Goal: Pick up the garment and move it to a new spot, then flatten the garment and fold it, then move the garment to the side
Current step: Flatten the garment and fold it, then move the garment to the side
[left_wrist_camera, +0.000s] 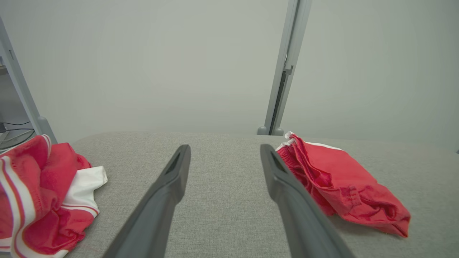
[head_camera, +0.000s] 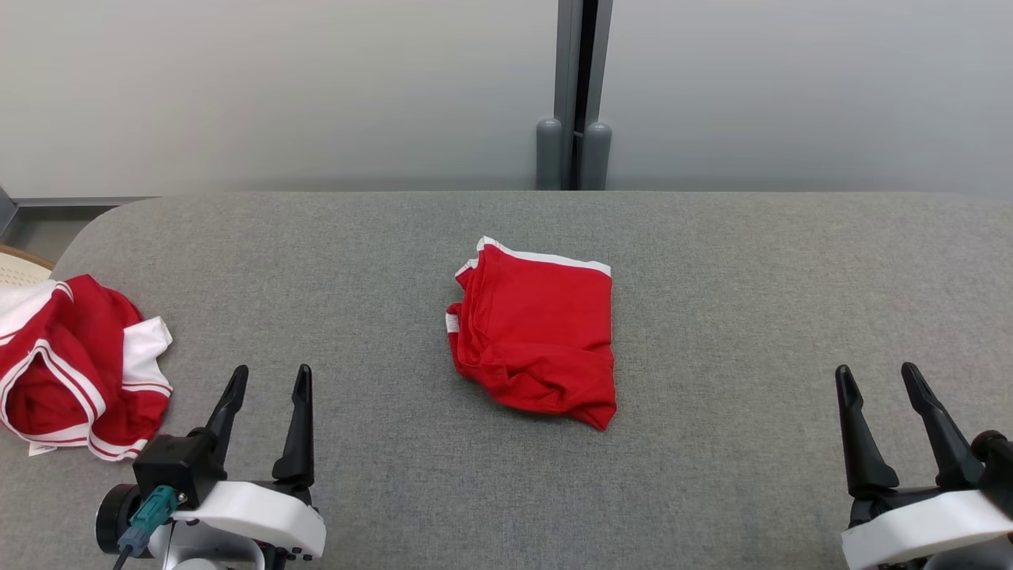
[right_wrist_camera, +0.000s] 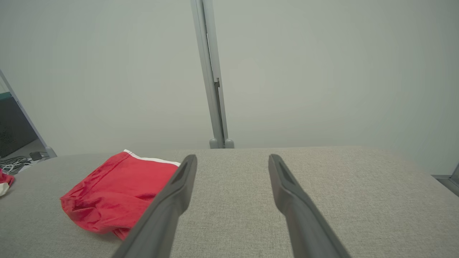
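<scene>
The red garment [head_camera: 538, 332] is found folded into a compact, slightly rumpled rectangle at the middle of the grey bench [head_camera: 752, 261], so picking up, flattening and folding are judged done; only the move to the side seems left. Nothing is gripped: the left hand [head_camera: 271, 370] at 7 o'clock and the right hand [head_camera: 876, 369] at 5 o'clock are held with fingers apart, well clear of it. A crumpled red-and-white garment [head_camera: 71, 364] is heaped at 9 o'clock.
</scene>
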Robot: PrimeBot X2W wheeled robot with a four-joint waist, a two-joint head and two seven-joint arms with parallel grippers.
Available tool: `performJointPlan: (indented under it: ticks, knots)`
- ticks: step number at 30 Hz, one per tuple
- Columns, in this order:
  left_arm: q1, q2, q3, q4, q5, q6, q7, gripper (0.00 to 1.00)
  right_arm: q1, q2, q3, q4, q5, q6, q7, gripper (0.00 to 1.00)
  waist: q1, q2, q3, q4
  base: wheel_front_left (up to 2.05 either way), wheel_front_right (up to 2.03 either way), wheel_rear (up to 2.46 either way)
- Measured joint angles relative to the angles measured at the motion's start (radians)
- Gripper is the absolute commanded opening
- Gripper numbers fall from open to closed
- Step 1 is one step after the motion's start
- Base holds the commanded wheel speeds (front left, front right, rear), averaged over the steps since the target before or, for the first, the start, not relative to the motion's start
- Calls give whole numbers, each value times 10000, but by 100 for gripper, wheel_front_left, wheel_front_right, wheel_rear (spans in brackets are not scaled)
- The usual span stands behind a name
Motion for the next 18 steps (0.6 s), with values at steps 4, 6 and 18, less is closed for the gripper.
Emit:
performJointPlan:
  ticks: [4, 6, 18]
  knots:
    - [7, 27, -21, -21, -4, 13, 25, 100, 2, 35, -23, -12, -46, 0, 0, 100, 0, 0, -23, -14, 0, 0, 0]
    - [8, 38, -38, -38, -15, 19, 27, 100, 3, 44, -44, -25, -48, 0, 23, 100, 0, 0, -5, -16, 0, 0, 0]
    - [-376, -63, -328, -221, -44, 35, -73, 100, -44, 27, -238, 69, -92, 0, 176, 100, 0, 0, 304, 338, 0, 0, 0]
